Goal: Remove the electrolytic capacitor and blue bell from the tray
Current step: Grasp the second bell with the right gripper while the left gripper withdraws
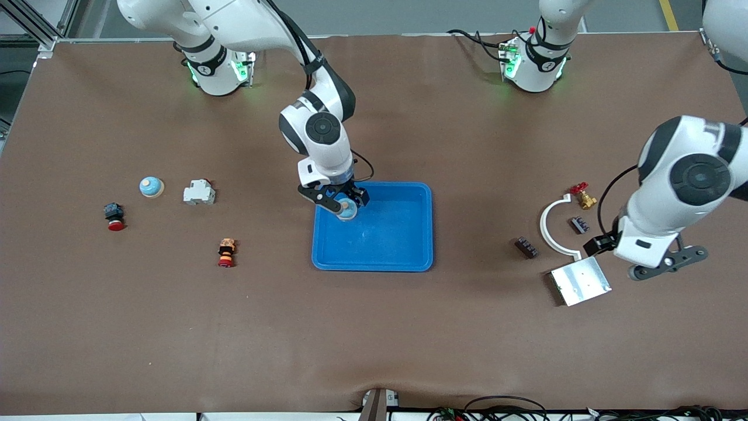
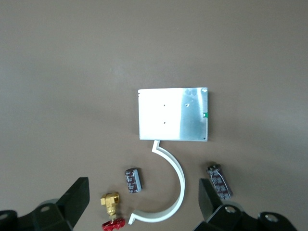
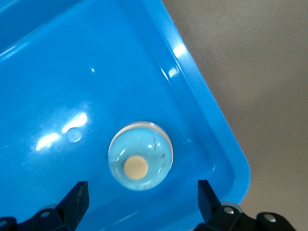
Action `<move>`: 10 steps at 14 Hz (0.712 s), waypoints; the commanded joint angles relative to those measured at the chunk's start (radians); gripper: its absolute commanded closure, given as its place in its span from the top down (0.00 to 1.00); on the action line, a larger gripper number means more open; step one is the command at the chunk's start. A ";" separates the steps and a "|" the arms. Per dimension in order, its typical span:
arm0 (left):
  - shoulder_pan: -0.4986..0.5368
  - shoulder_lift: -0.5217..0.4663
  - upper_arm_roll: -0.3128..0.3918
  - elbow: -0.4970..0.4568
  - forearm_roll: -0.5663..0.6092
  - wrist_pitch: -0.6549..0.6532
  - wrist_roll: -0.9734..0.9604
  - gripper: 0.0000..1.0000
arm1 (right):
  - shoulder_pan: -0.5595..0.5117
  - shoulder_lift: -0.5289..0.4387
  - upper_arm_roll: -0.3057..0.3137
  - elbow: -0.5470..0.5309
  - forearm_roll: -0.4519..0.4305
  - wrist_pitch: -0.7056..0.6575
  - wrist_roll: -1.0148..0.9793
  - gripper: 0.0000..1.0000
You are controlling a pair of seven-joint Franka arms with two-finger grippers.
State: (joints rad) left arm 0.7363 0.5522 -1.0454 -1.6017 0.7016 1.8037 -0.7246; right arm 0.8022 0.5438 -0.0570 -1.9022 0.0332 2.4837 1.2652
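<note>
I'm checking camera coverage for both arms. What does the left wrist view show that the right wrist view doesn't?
Only the left wrist view: a metal plate, a white curved bracket, two dark capacitors and a brass valve with a red handle, all lying on the brown table, with the open left gripper above them.

Only the right wrist view: the blue tray with a bell resting inside, under the open right gripper.

Both: open fingers with nothing held, and brown tabletop.
</note>
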 commanded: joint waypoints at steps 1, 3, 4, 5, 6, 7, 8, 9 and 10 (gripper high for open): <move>0.006 0.000 -0.033 0.087 -0.042 -0.075 0.091 1.00 | 0.005 0.041 -0.014 0.031 -0.036 0.024 0.026 1.00; 0.006 -0.001 -0.053 0.121 -0.044 -0.078 0.099 1.00 | 0.003 0.061 -0.015 0.034 -0.035 0.047 0.031 1.00; 0.006 -0.001 -0.060 0.127 -0.044 -0.078 0.100 1.00 | 0.002 0.073 -0.015 0.052 -0.036 0.046 0.037 1.00; 0.006 -0.003 -0.070 0.128 -0.044 -0.078 0.100 1.00 | 0.003 0.085 -0.015 0.064 -0.036 0.046 0.046 1.00; 0.008 -0.008 -0.079 0.128 -0.044 -0.086 0.099 1.00 | 0.003 0.091 -0.015 0.075 -0.036 0.046 0.049 1.00; 0.006 -0.014 -0.088 0.134 -0.044 -0.107 0.099 1.00 | 0.003 0.100 -0.015 0.086 -0.035 0.046 0.049 1.00; 0.006 -0.020 -0.099 0.149 -0.044 -0.122 0.099 1.00 | 0.003 0.102 -0.015 0.092 -0.036 0.046 0.059 1.00; 0.006 -0.021 -0.110 0.155 -0.044 -0.130 0.097 1.00 | 0.003 0.107 -0.015 0.095 -0.036 0.046 0.062 1.00; 0.006 -0.021 -0.114 0.155 -0.044 -0.133 0.097 1.00 | 0.005 0.108 -0.015 0.100 -0.036 0.046 0.063 1.00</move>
State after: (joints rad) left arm 0.7356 0.5502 -1.1411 -1.4649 0.6712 1.7061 -0.6464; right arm 0.8024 0.6313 -0.0690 -1.8355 0.0208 2.5347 1.2904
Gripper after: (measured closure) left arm 0.000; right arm 0.000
